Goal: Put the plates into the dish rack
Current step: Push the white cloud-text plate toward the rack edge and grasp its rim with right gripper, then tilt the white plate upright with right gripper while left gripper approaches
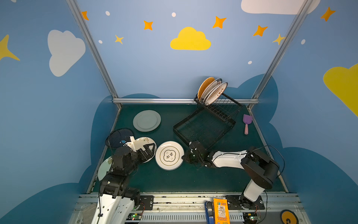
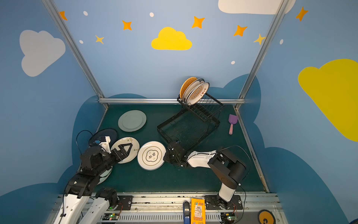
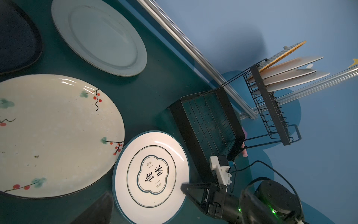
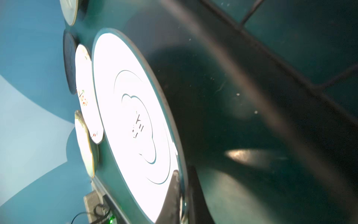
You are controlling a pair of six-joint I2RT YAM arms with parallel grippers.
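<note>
Closest in, a mint round plate (image 1: 103,168) lies on the dark green surface (image 1: 174,180), half hidden under the left arm. The left gripper (image 1: 151,147) hangs over the cream round plate with red-berry branches (image 3: 58,135), jaws spread wide, gripping nothing. Right beside it, the right gripper (image 4: 184,174) is clamped on the rim of the white round plate with the black flower outline (image 1: 169,155), just short of the black wire dish rack (image 1: 222,111). A navy round plate (image 1: 116,137) and a grey-green round plate (image 1: 146,120) sit further back. The rack's raised slots hold an orange-patterned round plate (image 1: 205,85) and white ones, all leaning. A purple plastic scoop with a pink handle (image 1: 247,121) lies beside the rack.
</note>
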